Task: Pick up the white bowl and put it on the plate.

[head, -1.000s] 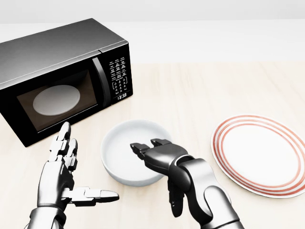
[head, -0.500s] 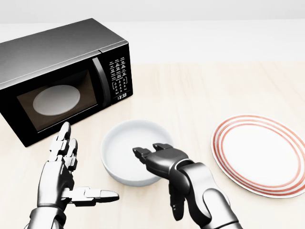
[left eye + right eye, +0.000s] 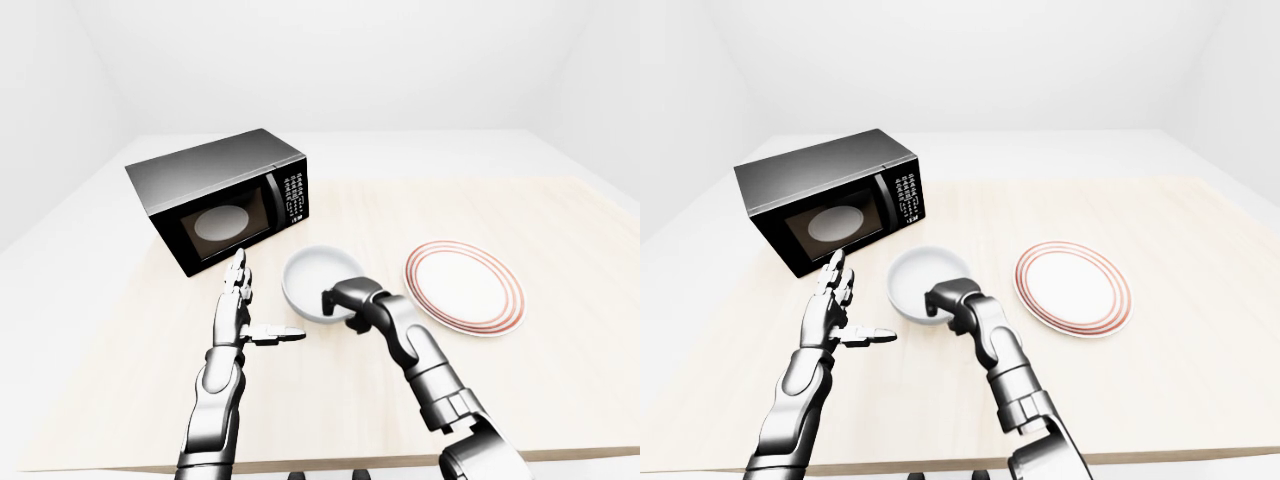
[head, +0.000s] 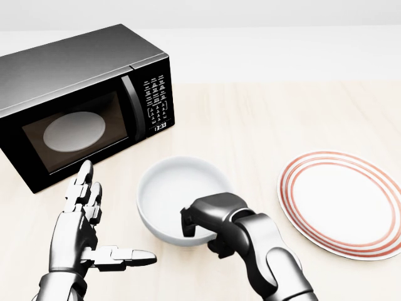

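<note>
The white bowl point(image 4: 175, 191) sits on the wooden table, at the lower middle of the head view. My right hand point(image 4: 203, 229) is shut on the bowl's near rim, fingers curled over the edge. The plate point(image 4: 341, 202), white with red rings, lies flat to the right of the bowl, apart from it. My left hand point(image 4: 94, 226) is open and empty, held above the table left of the bowl, fingers spread and thumb pointing right.
A black microwave point(image 4: 75, 100) with its door shut stands at the upper left, close to the bowl and my left hand. The table's point(image 3: 560, 380) near edge runs along the bottom of the left-eye view.
My right hand's fingers have closed over the bowl's near rim, and the bowl has shifted slightly right. The left hand has not moved.
</note>
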Robot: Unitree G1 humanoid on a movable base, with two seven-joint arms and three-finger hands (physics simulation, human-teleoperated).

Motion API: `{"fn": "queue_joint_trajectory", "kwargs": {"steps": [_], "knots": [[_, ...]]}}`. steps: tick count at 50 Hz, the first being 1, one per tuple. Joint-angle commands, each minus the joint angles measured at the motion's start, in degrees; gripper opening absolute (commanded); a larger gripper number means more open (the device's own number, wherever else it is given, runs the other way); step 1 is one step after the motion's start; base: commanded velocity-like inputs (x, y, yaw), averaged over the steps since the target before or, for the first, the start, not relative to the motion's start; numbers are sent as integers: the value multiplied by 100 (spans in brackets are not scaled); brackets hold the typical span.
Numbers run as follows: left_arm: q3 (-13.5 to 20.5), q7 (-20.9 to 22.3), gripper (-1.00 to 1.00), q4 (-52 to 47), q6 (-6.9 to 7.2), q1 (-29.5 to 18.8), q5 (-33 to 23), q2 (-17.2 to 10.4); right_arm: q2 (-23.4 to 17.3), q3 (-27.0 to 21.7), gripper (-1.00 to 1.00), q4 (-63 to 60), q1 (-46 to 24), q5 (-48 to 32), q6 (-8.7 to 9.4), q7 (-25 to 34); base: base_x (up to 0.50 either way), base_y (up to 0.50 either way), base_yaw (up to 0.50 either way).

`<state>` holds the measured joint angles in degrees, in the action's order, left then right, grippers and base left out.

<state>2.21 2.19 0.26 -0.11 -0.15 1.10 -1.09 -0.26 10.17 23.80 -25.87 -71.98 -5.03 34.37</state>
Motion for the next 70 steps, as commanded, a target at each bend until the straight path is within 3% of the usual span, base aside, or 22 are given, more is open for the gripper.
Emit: {"fn": "queue_joint_trajectory", "kwargs": {"steps": [1, 17, 35, 70], "knots": [[1, 1, 100, -1, 0, 1, 0, 0, -21, 27, -100, 72, 106, -102, 3, 85, 0, 0, 0], [1, -1, 100, -1, -1, 1, -1, 0, 22, -16, -100, 40, 4, 6, 3, -183, 0, 0, 0], [1, -1, 100, -1, 1, 1, 0, 0, -16, -227, -100, -103, -661, 369, 3, -1243, 0, 0, 0], [1, 0, 100, 0, -2, 1, -1, 0, -226, -329, -100, -126, -764, 75, 3, -1729, 0, 0, 0]]}}
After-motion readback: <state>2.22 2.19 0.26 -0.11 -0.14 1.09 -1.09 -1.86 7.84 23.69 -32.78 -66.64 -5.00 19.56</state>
